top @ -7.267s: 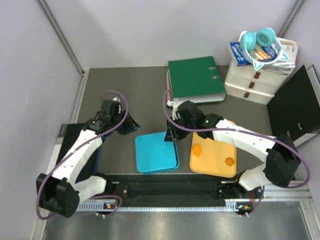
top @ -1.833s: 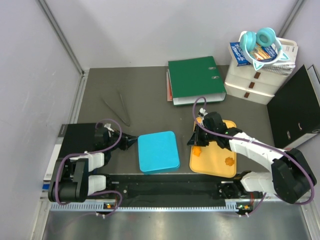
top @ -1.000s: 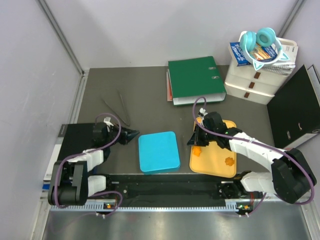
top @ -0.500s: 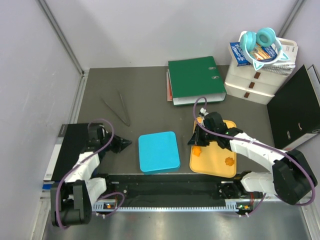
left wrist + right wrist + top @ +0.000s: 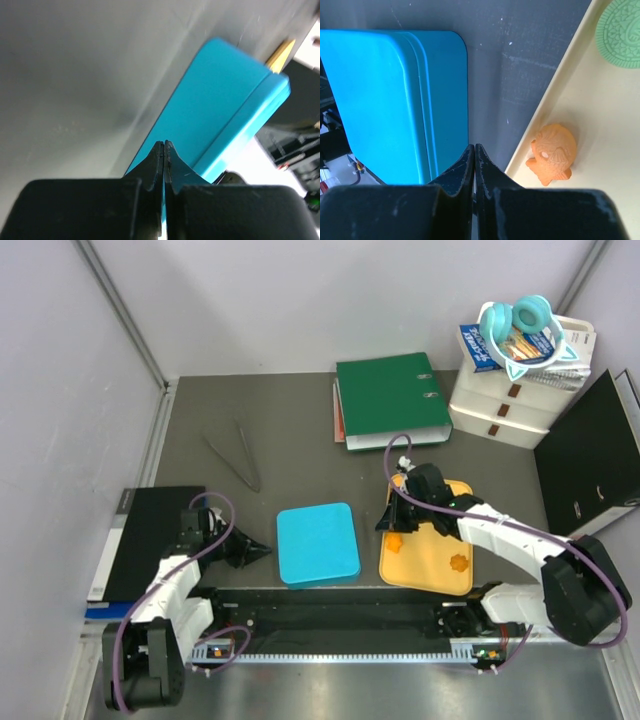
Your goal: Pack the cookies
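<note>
The cookies on the yellow tray (image 5: 430, 575) are two orange pieces (image 5: 396, 539) (image 5: 459, 562) and a green one. The right wrist view shows an orange cookie (image 5: 551, 154) near the tray's edge (image 5: 555, 117) and a green round cookie (image 5: 620, 32) at top right. A closed blue box (image 5: 318, 543) lies left of the tray. My right gripper (image 5: 385, 525) (image 5: 474, 146) is shut and empty, over the gap between box (image 5: 395, 100) and tray. My left gripper (image 5: 264, 552) (image 5: 164, 142) is shut and empty, pointing at the box's left side (image 5: 220, 100).
Metal tweezers (image 5: 235, 455) lie on the table at the back left. A green binder (image 5: 390, 400), white drawers (image 5: 510, 405) and a black folder (image 5: 590, 455) stand at the back and right. A black pad (image 5: 145, 545) lies by the left arm.
The left arm has drawn back toward the near edge, its shut gripper sliding down along the box's left side. The right arm has moved right and down to the tray's edge.
</note>
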You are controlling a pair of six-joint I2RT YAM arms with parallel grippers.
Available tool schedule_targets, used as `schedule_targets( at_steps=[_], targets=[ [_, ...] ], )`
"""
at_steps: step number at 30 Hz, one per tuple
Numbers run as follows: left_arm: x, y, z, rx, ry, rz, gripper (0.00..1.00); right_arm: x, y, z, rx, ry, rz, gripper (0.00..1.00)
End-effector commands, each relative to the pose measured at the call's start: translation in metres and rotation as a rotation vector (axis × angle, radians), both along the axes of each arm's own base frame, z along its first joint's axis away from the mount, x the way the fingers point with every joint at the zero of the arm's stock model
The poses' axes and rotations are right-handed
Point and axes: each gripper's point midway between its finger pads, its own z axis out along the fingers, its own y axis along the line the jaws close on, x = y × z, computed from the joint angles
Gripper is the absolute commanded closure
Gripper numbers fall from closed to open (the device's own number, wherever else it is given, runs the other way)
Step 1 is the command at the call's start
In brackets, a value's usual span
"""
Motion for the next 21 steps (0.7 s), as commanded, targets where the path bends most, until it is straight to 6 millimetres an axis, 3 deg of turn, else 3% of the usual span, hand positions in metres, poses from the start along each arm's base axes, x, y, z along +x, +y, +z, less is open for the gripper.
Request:
schedule_targets(
  at_steps=[1,21],
  targets=[
    [-0.014,-0.009,0.008,-0.02,-0.028,-0.106,1.0,0.021,0.007,0.024,0.028,-0.075,-0.002,1.0],
    [-0.024,-0.031,0.021,-0.085,-0.089,-0.236,1.0,0.023,0.007,0.017,0.014,-0.063,0.0,1.0]
  ],
)
